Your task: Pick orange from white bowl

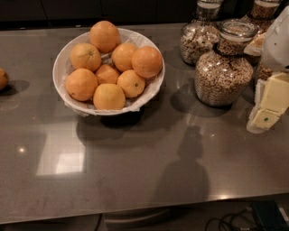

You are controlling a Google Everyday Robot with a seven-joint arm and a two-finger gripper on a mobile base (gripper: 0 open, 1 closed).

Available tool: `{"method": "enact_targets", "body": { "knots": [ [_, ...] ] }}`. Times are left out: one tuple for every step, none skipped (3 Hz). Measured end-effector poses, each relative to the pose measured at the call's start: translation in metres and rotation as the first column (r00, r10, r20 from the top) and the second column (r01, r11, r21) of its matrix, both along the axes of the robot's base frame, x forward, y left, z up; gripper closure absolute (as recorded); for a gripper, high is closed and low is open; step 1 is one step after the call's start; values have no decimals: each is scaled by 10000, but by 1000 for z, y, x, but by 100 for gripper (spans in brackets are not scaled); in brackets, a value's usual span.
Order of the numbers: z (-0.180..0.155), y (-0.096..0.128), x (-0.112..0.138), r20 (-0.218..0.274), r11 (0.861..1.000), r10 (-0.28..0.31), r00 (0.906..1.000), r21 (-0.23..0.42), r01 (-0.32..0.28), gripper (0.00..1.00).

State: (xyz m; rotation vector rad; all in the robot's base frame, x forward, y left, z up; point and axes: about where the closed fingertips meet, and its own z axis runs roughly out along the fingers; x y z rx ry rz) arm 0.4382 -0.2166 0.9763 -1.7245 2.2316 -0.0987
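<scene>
The white bowl (58,67) stands on the grey counter at the back left, lined with crinkled white paper and piled with several oranges. The orange (146,62), large, smooth and evenly deep orange, sits at the bowl's right side on top of the pile. Paler and smaller oranges with stem dots lie beside it. My gripper (270,104), cream-coloured, hangs at the right edge of the view, well to the right of the bowl and high above the counter, in front of the jars. It holds nothing that I can see.
Glass jars of cereal stand at the back right: a big one (223,70), one behind it (198,38), and more by the arm (264,11). A loose orange (2,79) lies at the left edge. The counter's front edge (135,212) runs along the bottom.
</scene>
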Motion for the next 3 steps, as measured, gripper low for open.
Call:
{"method": "enact_targets", "body": {
  "knots": [
    [0, 0, 0, 2, 10000, 2, 10000, 3, -2, 0],
    [-6, 10, 20, 191, 9995, 193, 9996, 242, -198, 0],
    [-12, 28, 50, 764, 9956, 803, 9938, 423, -837, 0]
  ]
}}
